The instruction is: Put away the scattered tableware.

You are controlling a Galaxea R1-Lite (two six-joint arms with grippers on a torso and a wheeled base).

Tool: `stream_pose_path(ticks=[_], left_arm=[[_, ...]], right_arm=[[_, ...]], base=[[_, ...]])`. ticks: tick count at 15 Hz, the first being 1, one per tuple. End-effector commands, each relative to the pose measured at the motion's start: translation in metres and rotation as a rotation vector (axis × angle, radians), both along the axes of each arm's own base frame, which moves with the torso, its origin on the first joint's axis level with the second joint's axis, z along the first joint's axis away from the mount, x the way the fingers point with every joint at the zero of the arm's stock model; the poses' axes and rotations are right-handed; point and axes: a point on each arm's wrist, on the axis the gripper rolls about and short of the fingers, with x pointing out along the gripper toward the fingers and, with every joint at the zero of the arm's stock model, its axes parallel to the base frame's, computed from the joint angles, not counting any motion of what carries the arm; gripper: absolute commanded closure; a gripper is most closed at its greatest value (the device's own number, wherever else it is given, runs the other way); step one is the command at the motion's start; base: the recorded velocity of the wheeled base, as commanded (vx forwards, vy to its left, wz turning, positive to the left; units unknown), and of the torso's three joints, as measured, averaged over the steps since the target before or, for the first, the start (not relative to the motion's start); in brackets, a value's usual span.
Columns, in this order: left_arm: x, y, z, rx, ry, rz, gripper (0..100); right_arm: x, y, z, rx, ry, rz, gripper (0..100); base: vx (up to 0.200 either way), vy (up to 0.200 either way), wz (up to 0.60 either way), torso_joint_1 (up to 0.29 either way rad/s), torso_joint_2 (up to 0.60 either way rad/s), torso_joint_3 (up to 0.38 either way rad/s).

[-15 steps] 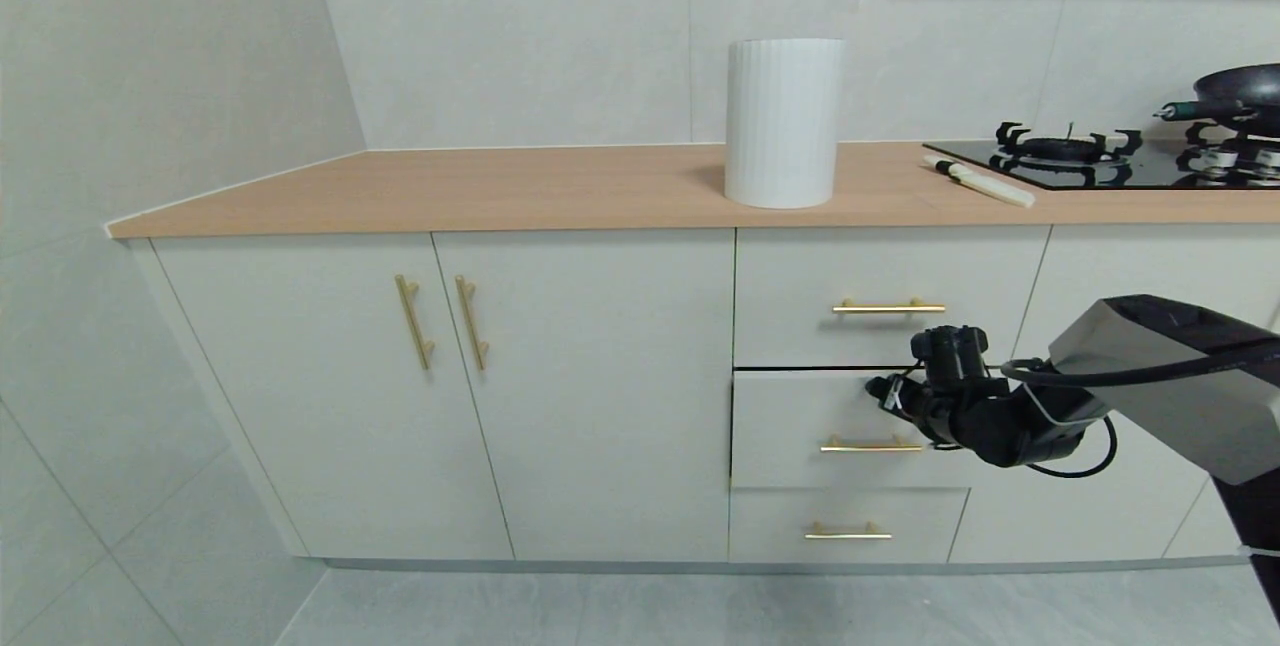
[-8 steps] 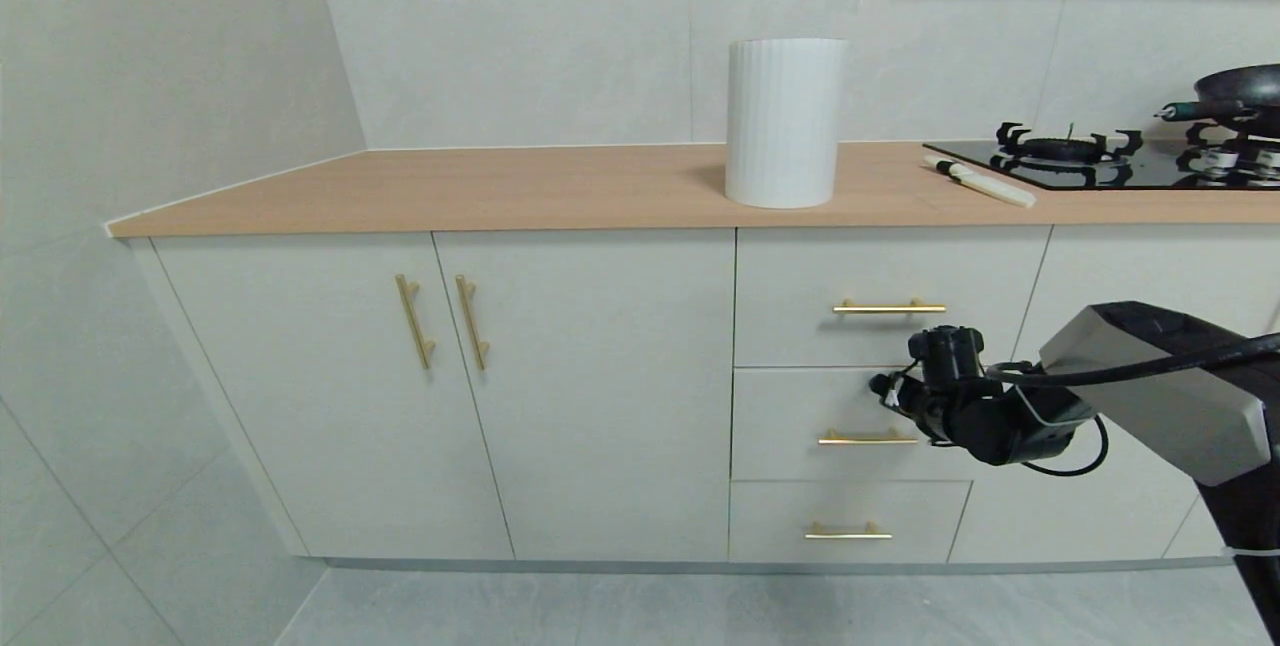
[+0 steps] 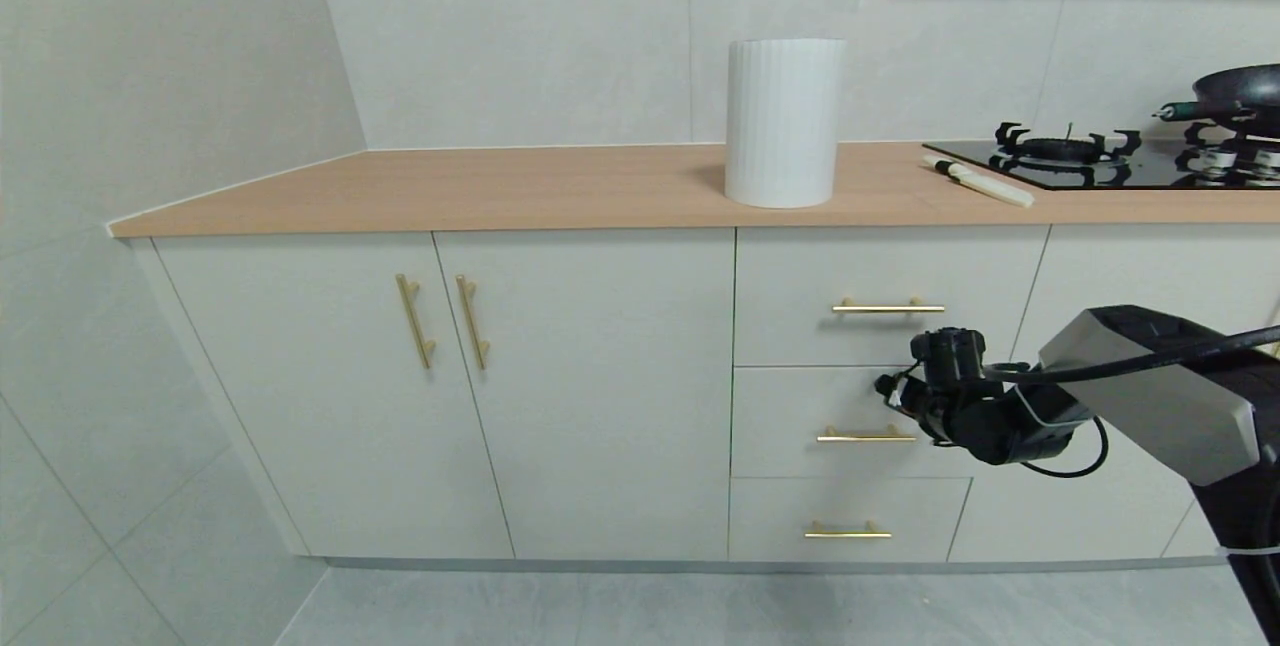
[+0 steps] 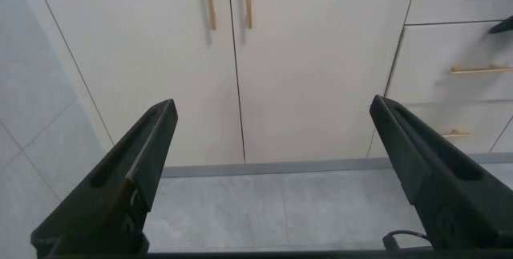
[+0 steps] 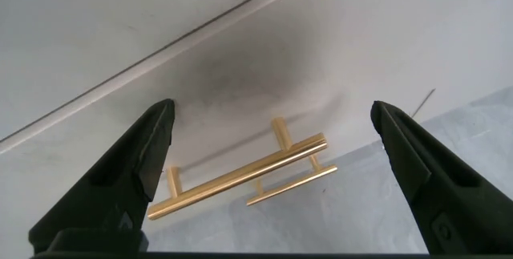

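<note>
Ribbed white canister point(image 3: 783, 122) on wooden counter point(image 3: 500, 191), pale utensil point(image 3: 978, 181) lying on counter right of canister, right gripper point(image 3: 884, 388) below canister, fingers spread wide, at middle drawer handle point(image 3: 866, 437), left gripper point(image 4: 272, 105) likewise spread and empty, facing cupboard doors point(image 4: 304, 58) below-left of canister.

On wooden desk point(image 3: 500, 188): white ribbed cylindrical container point(image 3: 783, 121); cream slender utensil point(image 3: 978, 181) at its 3 o'clock. Behind utensil, black gas hob point(image 3: 1100, 171); dark metal wok point(image 3: 1240, 86) on hob. Below container, pale three-drawer stack point(image 3: 790, 406).
</note>
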Motion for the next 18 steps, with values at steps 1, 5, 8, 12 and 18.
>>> stream_pose_path(ticks=[1, 5, 8, 12, 18], left_arm=[[0.000, 0.000, 0.000, 0.000, 0.000, 0.000, 0], [0.000, 0.000, 0.000, 0.000, 0.000, 0.000, 0], [0.000, 0.000, 0.000, 0.000, 0.000, 0.000, 0], [0.000, 0.000, 0.000, 0.000, 0.000, 0.000, 0], [0.000, 0.000, 0.000, 0.000, 0.000, 0.000, 0]], right_arm=[[-0.006, -0.001, 0.010, -0.006, -0.001, -0.006, 0], [-0.071, -0.001, 0.088, -0.012, -0.037, 0.030, 0], [-0.137, -0.011, 0.161, -0.003, -0.162, 0.024, 0], [-0.259, -0.032, 0.208, -0.145, -0.291, 0.063, 0], [-0.403, -0.067, 0.205, -0.351, -0.463, -0.024, 0]], base=[[0.000, 0.000, 0.00, 0.000, 0.00, 0.000], [0.000, 0.000, 0.00, 0.000, 0.00, 0.000], [0.000, 0.000, 0.00, 0.000, 0.00, 0.000], [0.000, 0.000, 0.00, 0.000, 0.00, 0.000], [0.000, 0.000, 0.00, 0.000, 0.00, 0.000]])
